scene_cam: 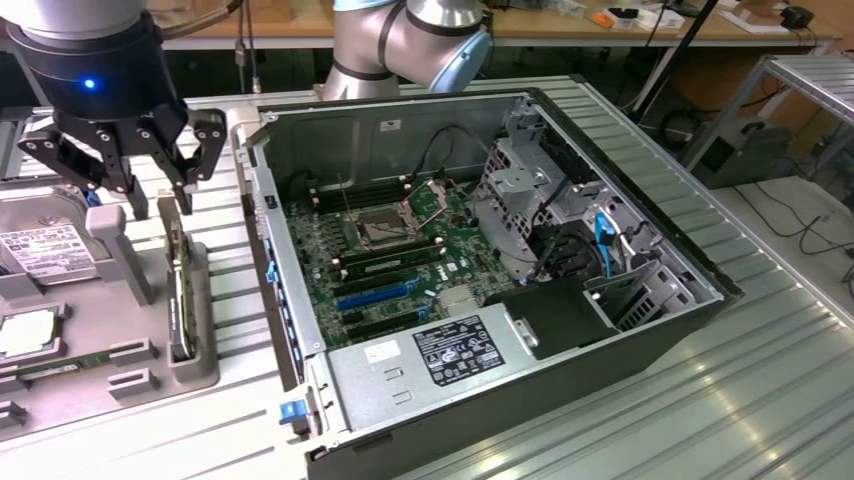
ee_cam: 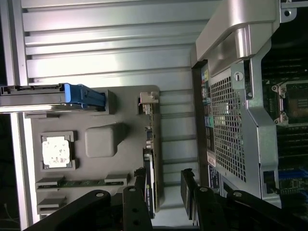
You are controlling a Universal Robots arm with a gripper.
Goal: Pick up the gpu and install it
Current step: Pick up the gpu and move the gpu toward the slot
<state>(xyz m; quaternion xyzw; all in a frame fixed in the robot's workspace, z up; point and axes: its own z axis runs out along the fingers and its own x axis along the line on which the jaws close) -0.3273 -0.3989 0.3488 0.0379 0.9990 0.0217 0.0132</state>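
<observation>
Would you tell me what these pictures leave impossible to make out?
Thin dark gpu card with silver bracket: edge-on in both views, faces unseen, lower edge sunk in grey moulded tray.
Boxy silver hard drive: cut by the exterior view's left edge.
Black power-supply label, exterior view: print too small.

The arm is silver-grey with pale blue joint caps. Its black cylindrical wrist bears a blue light; the black gripper has linked fingers with silver pins.
</observation>
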